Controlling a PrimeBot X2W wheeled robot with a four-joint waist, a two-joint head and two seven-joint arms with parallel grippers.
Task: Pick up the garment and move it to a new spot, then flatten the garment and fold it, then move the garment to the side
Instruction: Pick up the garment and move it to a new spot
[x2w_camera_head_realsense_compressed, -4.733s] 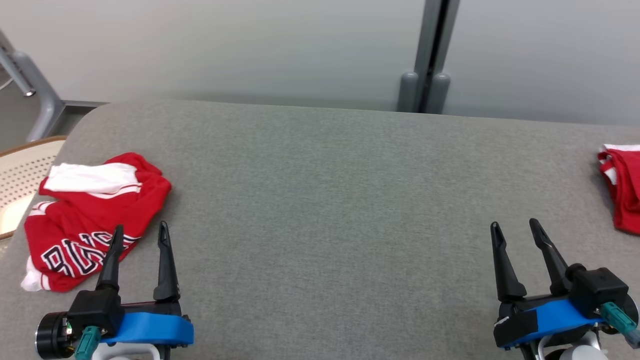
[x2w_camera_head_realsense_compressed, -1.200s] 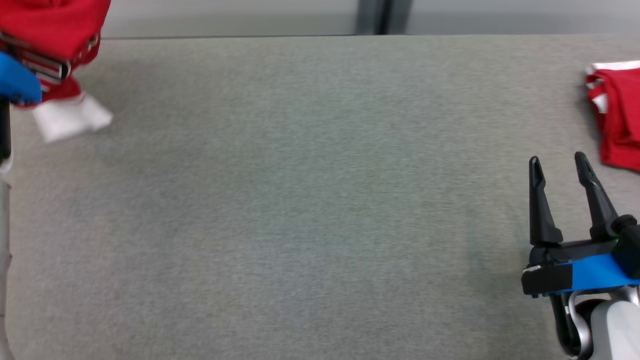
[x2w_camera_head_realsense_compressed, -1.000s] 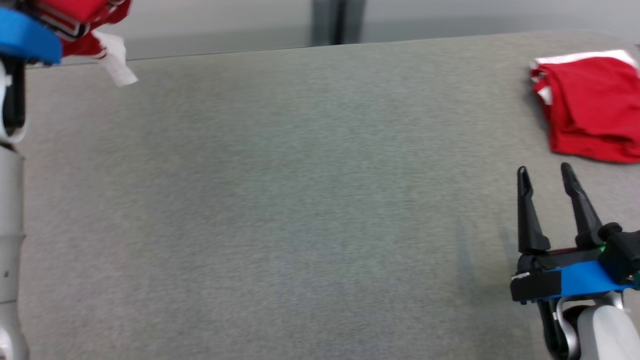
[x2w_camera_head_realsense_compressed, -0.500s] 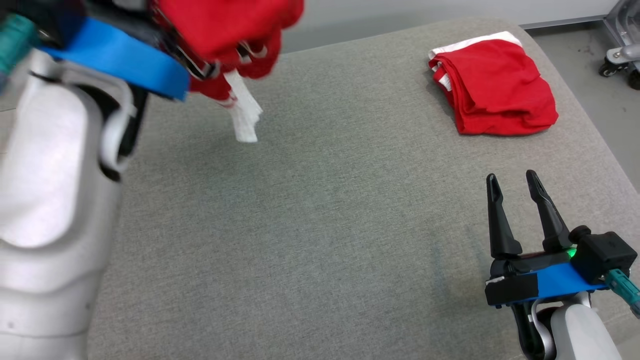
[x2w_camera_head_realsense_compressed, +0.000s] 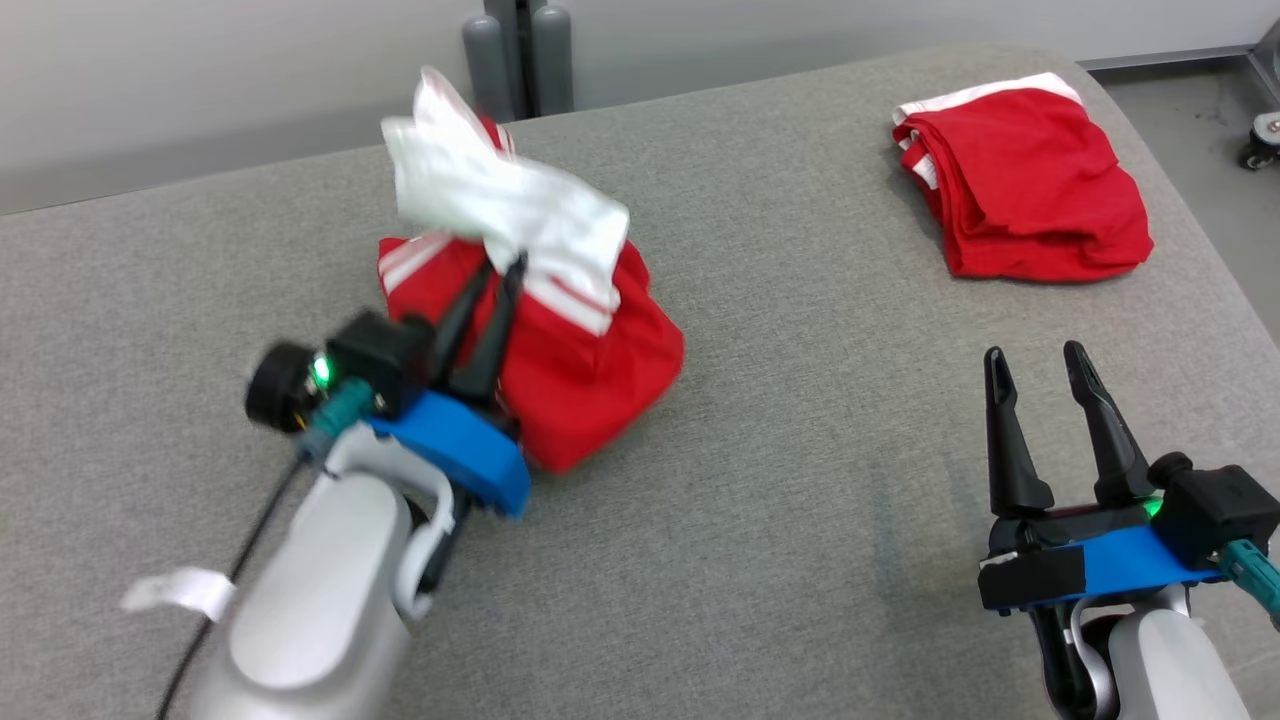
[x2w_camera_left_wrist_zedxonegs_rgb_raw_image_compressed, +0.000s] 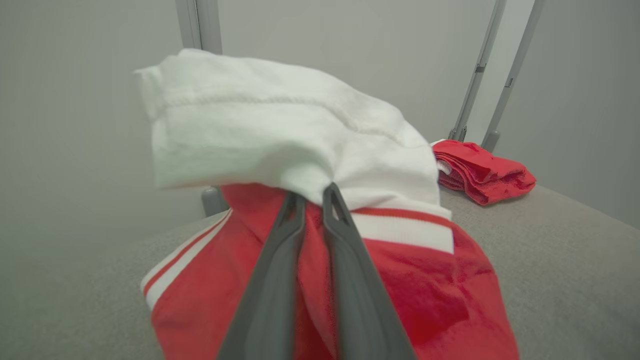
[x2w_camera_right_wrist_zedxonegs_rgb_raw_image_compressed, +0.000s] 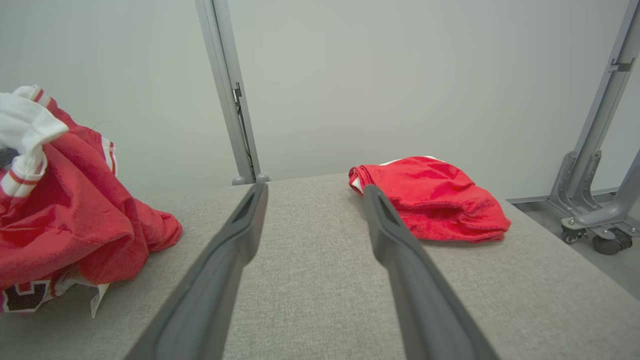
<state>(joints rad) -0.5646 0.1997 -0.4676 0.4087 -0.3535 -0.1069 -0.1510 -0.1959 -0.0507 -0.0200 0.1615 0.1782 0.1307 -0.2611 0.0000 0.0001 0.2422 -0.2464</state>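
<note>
Head view of a grey padded surface (x2w_camera_head_realsense_compressed: 750, 480). Left of centre, a red garment (x2w_camera_head_realsense_compressed: 590, 350) with white trim sits in a bunched heap, and its lower folds seem to rest on the surface. The left pincer (x2w_camera_head_realsense_compressed: 503, 268) reaches in from the lower left. Its fingers are drawn narrow and pinch the garment where a white fold (x2w_camera_head_realsense_compressed: 500, 200) flares above the tips. The heap shows no clear long axis. The right pincer (x2w_camera_head_realsense_compressed: 1033, 352) sits at the lower right, fingers spread wide and empty, well apart from the garment, which lies to its upper left. A second red garment (x2w_camera_head_realsense_compressed: 1030, 190), folded, lies at the upper right. Spreading the heap likely calls for the right pincer to travel leftward to a free edge.
</note>
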